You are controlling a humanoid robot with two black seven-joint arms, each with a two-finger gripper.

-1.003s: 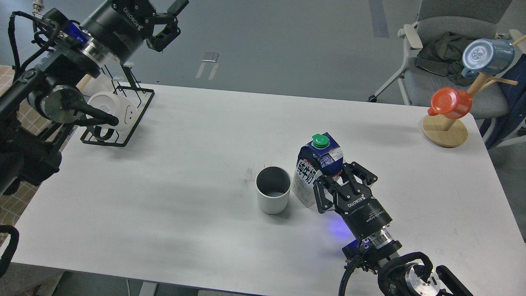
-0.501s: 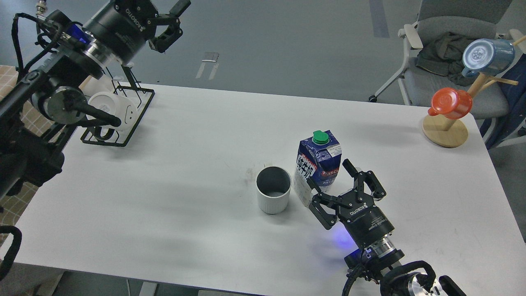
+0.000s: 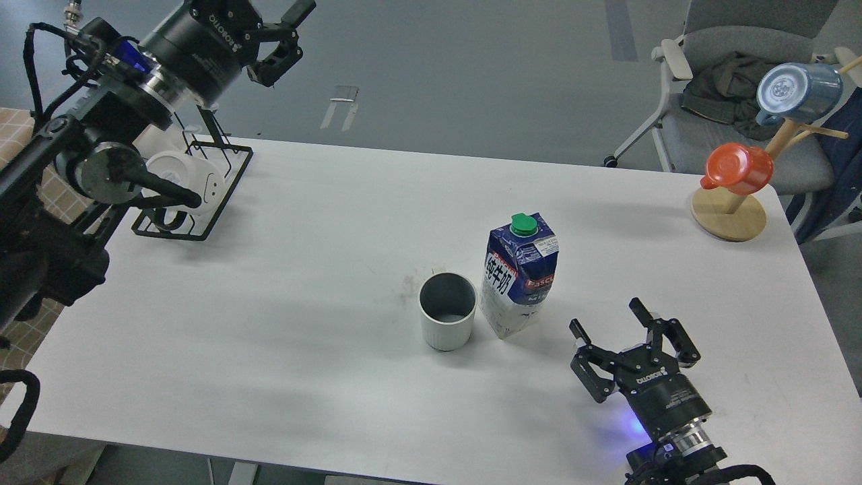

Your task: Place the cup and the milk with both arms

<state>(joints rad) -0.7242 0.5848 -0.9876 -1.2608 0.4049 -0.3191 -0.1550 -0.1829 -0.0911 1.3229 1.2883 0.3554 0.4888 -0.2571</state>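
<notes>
head view: milk [image 3: 520,275] stands just beside cup [image 3: 448,319] on the counter [image 3: 303,303]; right gripper [image 3: 609,322] fingers wide, empty; left gripper [image 3: 286,30] fingers apart.

White surface [image 3: 323,222] on grey floor [image 3: 471,74]. Grey office chair [image 3: 734,81] top right with dark clothing [image 3: 724,91] on its seat. Tiled floor patch [image 3: 20,323] far left.

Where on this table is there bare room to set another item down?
Bare: the wide stretch between the black rack and the cup, and the far edge between rack and wooden mug stand. Crowded: cup beside milk, with the open right gripper near it.
</notes>
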